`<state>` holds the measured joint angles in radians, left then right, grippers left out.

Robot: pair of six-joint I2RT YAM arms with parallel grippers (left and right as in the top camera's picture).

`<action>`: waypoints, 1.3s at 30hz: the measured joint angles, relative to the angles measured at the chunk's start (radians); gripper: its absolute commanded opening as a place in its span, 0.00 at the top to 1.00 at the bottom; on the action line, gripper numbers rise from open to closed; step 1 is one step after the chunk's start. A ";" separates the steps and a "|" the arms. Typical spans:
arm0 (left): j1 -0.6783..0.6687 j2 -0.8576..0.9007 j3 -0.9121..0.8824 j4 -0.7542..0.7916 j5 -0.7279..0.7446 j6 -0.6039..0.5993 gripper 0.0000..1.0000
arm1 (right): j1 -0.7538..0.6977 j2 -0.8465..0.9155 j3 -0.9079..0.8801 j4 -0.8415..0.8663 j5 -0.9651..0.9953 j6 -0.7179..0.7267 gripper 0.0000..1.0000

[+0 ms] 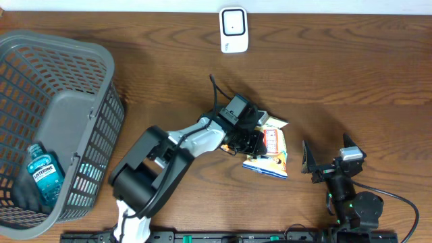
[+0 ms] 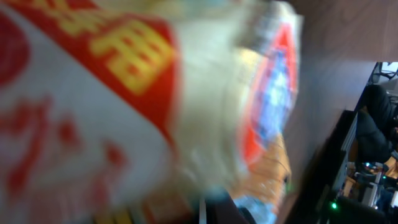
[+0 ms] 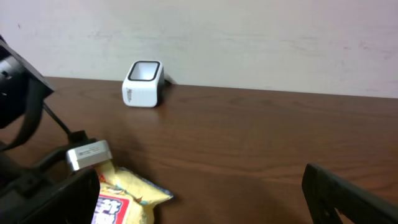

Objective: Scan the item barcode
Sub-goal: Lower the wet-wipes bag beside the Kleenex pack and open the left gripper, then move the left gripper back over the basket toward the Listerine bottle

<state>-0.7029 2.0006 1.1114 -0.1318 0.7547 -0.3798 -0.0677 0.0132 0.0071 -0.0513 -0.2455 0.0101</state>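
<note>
Nearest the front edge of the wooden table, on the right side, the right gripper sits low over bare wood with its claw spread wide and nothing between the fingers. In its own wrist view one dark fingertip shows at the lower right and the other at the lower left, far apart. A little farther in, near the middle of the table, the left arm reaches out to the right, and the left gripper is pressed together on the left edge of the snack packet, pinching its thin film. The packet is yellow and white with red print and lies well apart from the right gripper. In the left wrist view it fills almost the whole picture, so close that its red panel and yellow characters are blurred, and no code can be made out on it. From the right wrist camera, its crumpled yellow end pokes out just beside the left gripper's body. Off to the left stands a grey plastic basket, with a blue-green mouthwash bottle lying inside near its front corner. Farthest away, at the back edge of the table and against the pale wall, the small white scanner stands with its dark window facing upward, well apart from the packet.
</note>
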 measured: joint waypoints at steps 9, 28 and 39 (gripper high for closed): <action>-0.001 -0.376 -0.023 -0.051 -0.134 0.065 0.30 | 0.000 0.000 0.000 0.000 0.000 0.000 0.01; -0.001 -0.973 -0.023 -0.225 -0.580 0.219 0.02 | 0.000 0.000 0.000 0.000 0.000 0.000 0.01; -0.001 -1.025 -0.023 -0.288 -0.887 0.240 0.02 | 0.000 0.000 0.000 0.000 0.000 0.000 0.01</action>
<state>-0.7040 0.9752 1.0889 -0.4202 -0.1322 -0.1394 -0.0677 0.0132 0.0071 -0.0513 -0.2459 0.0101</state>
